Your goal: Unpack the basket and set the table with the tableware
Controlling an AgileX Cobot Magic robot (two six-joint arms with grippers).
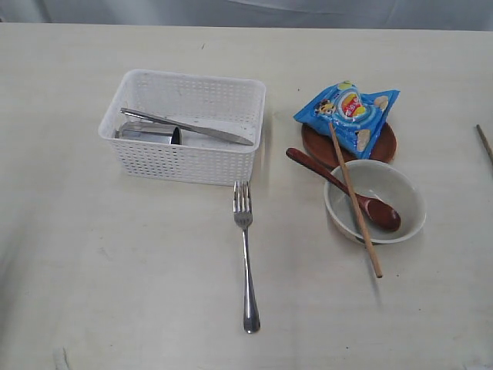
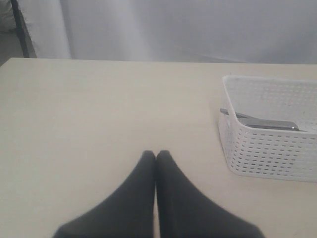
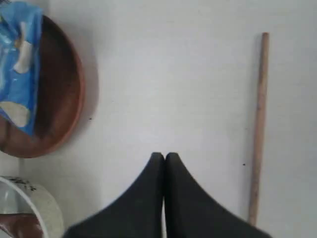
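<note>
L gripper (image 2: pixel 156 154) & R gripper (image 3: pixel 164 156) both pinched closed, empty; lone chopstick (image 3: pixel 258 129) near R gripper may roll away if nudged w/o opening first

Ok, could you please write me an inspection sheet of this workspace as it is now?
Surface: cream table, faint scuffs.
Job's things: knife and steel cup lie inside the white basket; fork on the table outside it; spoon rests in the bowl; one chopstick across the bowl; second chopstick lies apart; brown plate.
Clutter: blue snack bag on the plate.
Grippers: left gripper shut, empty; right gripper shut, empty.
Cables: nothing seen.
Surroundings: pale backdrop behind the table.
</note>
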